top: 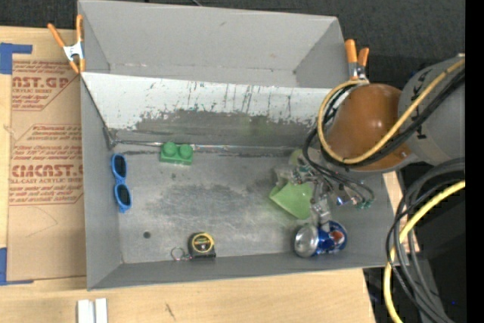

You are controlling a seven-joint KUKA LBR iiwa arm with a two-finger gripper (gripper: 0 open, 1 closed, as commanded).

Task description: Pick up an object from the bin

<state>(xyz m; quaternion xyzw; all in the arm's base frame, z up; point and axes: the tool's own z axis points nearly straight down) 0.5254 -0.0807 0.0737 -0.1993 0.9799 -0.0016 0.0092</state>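
Your tool (321, 202) hangs at the bin's (227, 197) four o'clock; released or clenched, you cannot tell. The pale green piece (290, 200) lies just at its nine, the blue can (318, 240) at six. Closing here could nudge either, and the can may roll.

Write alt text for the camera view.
The arm's claw hangs at the right side of the grey bin over a pale green piece, with a blue and silver can just beyond it by the front wall. Farther left lie a green block by the back wall, blue sunglasses at the left wall and a yellow tape measure at the front.
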